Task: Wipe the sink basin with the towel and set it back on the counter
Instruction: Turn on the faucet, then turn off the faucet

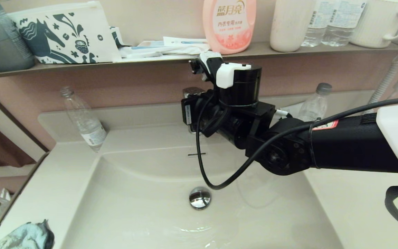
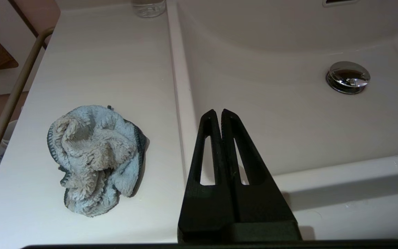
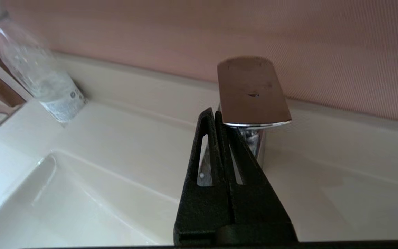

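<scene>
So the worktop [image 1: 64, 173] takes up most of the head view, with the sink basin [image 1: 143, 207] sunk into it and no water running down toward the drain plug [image 1: 200, 197]. The right arm reaches across the basin to the chrome faucet [image 3: 252, 93], and the right gripper [image 3: 216, 116] sits just beside the lever's underside, clenched on nothing. My read is it's working the tap, to wet the bowl before any wiping, though it could just as well have just shut it off.

The left gripper [image 2: 219, 116] hangs over the basin's near-left rim, fingers pressed together and empty. The towel [image 2: 95, 159] lies crumpled on the worktop just left of the basin, near the front edge, apart from both grippers. A clear bottle [image 1: 83, 119] leans against the back ledge.

Next up, I'd guess: the left gripper has to spread, shift over the towel and pinch a good bunch of it, since it's floppy and bunched.
</scene>
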